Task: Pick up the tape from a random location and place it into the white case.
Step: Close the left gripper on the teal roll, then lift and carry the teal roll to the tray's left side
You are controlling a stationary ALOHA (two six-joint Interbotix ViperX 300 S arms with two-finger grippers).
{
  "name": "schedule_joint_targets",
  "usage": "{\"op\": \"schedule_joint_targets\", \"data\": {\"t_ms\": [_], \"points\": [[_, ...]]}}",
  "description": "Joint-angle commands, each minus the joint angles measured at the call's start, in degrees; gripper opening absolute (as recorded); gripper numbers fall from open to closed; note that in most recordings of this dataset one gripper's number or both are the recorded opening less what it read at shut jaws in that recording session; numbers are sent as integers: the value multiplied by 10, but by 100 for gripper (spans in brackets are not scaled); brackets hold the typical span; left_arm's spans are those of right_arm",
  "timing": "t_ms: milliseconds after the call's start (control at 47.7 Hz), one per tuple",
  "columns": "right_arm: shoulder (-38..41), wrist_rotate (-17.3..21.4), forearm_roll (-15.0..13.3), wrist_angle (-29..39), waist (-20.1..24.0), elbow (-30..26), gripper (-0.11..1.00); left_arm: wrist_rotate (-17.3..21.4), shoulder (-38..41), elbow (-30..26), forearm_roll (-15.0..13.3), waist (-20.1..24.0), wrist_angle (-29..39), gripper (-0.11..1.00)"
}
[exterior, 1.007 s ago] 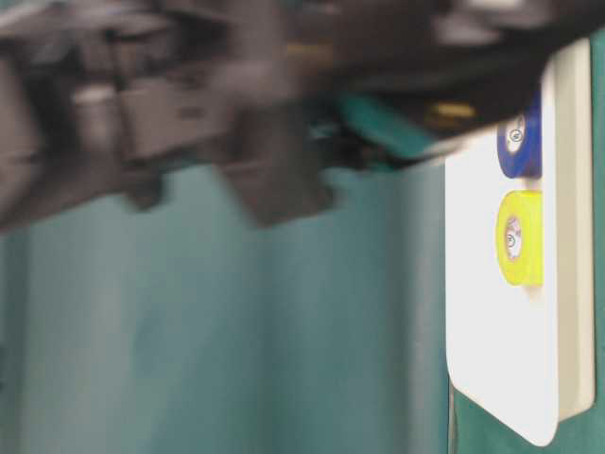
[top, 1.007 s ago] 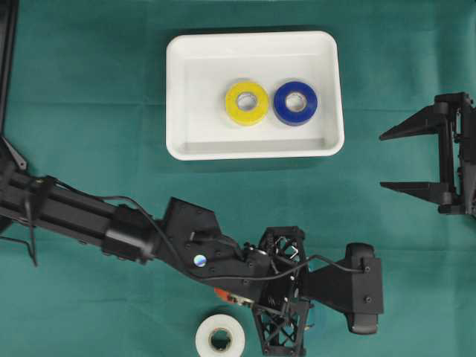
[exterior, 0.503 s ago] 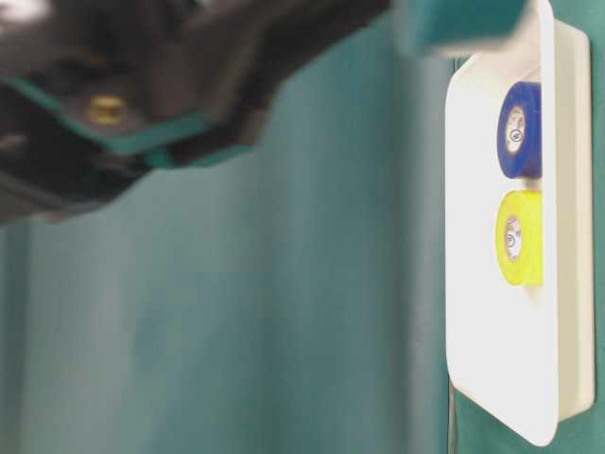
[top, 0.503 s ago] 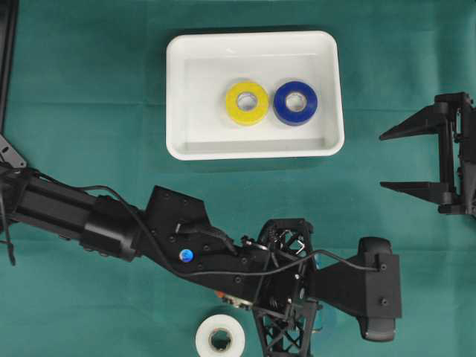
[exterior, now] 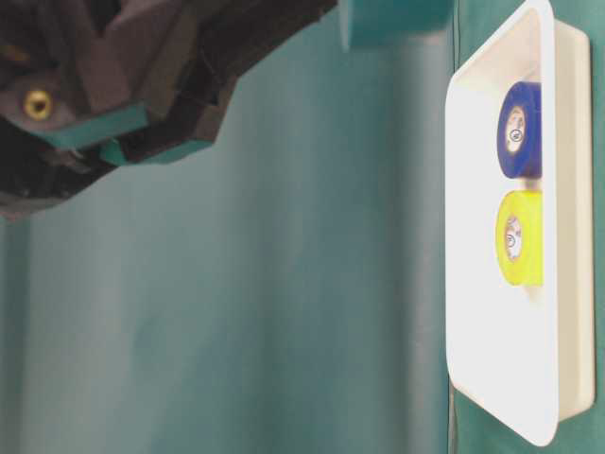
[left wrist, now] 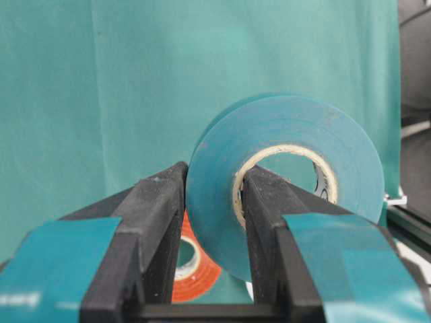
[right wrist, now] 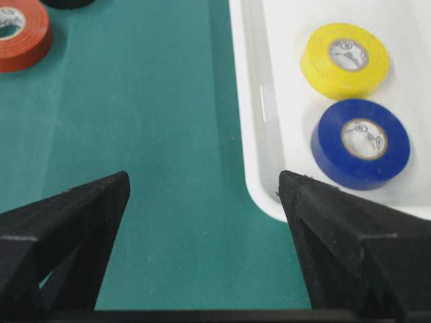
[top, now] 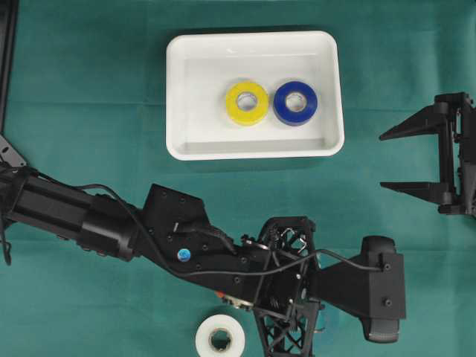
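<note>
Teal tape [left wrist: 283, 175], a flat roll with a pale cardboard core, is held roughly flat in the left gripper [left wrist: 212, 229]. One finger presses the outer rim and the other sits inside the core, so the claw is clamped on the wall of the roll. The roll's round face looks toward the wrist camera, and its axis runs roughly along that camera's line of sight. It is lifted clear of the cloth, with an orange roll [left wrist: 188, 269] lying flat below and behind the fingers.

From overhead, going left to right: the left arm [top: 111, 223] reaches in from the left edge across the lower part of the view, its gripper near the bottom middle. A white roll [top: 220, 338] lies flat at the bottom edge, just beside the gripper's frame. Above the arm, well apart from it, sits the white case [top: 178, 97], its long side running left to right. Inside it lie a yellow roll [top: 247, 103] and a blue roll [top: 295, 103], both flat, side by side and almost touching. Far right, the right gripper [top: 405, 160] hovers with its jaws spread wide and nothing between them, pointing left toward the case.

The surface is a green cloth [top: 82, 111] with faint creases, covering everything visible. Nothing of the room beyond it shows.
</note>
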Motion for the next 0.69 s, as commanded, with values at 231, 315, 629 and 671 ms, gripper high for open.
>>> {"op": "schedule_joint_targets", "data": {"t_ms": [231, 315, 629, 671], "points": [[2, 1, -1, -3, -1, -14, 88, 0, -34, -7, 3, -1, -2, 20], [2, 1, -1, -3, -1, -14, 88, 1, -34, -6, 3, -1, -2, 20], [2, 1, -1, -3, -1, -14, 88, 0, -37, 0, 3, -1, -3, 20], [2, 1, -1, -3, -1, -14, 88, 0, -39, 1, 3, -1, -3, 20]]}}
